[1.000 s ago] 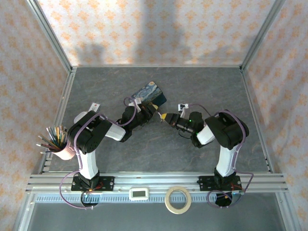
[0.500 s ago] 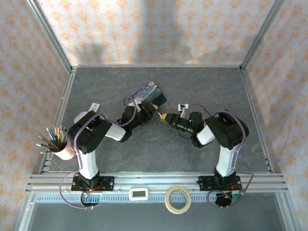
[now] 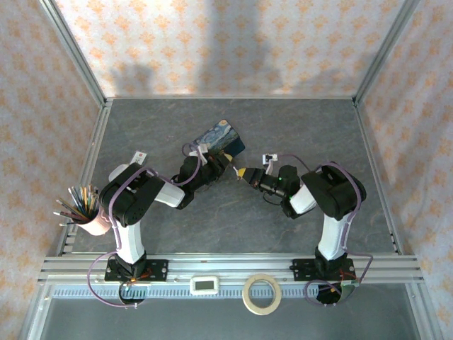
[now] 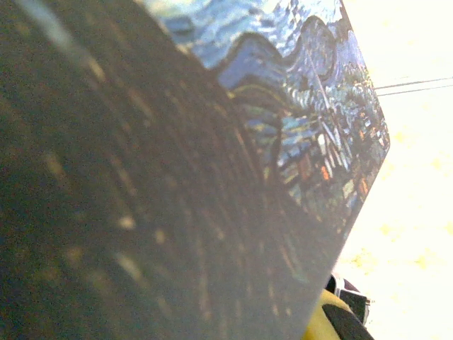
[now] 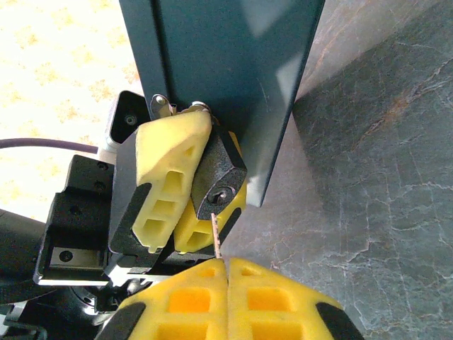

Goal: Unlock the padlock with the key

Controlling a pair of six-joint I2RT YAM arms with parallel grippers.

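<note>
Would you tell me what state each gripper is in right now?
Left gripper: closed on the padlock.
Right gripper: closed on the key.

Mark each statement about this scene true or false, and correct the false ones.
1. The right gripper is shut on the key. True.
2. The padlock lies loose on the table. False: the left gripper pinches it between its yellow fingers, beside the blue tin.
3. The key's tip points at the padlock's keyhole face. True.
4. The cup of pencils stands by the right arm's base. False: it stands at the table's left edge, beside the left arm.
</note>
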